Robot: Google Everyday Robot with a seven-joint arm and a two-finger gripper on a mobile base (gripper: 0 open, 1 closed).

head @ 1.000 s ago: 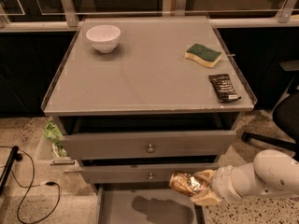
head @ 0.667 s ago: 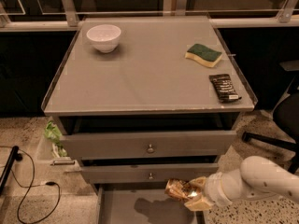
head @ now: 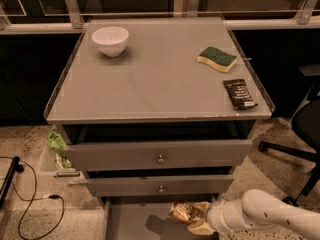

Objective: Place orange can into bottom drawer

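The orange can (head: 183, 212) is shiny orange-gold and lies sideways in my gripper (head: 196, 220), held just above the floor of the bottom drawer (head: 132, 221). That drawer is pulled out at the foot of the grey cabinet, below the two knobbed drawers. My white arm (head: 260, 214) reaches in from the lower right. The gripper is shut on the can, and its shadow falls on the drawer floor to the left.
On the cabinet top stand a white bowl (head: 110, 40) at the back left, a green-yellow sponge (head: 217, 58) and a black snack packet (head: 240, 94) at the right. The two upper drawers (head: 160, 156) stick out slightly. A black cable (head: 30, 204) lies on the floor left; a chair base (head: 295, 144) stands right.
My arm has moved left and down with the can, from beside the drawer's right rail to over the drawer floor.
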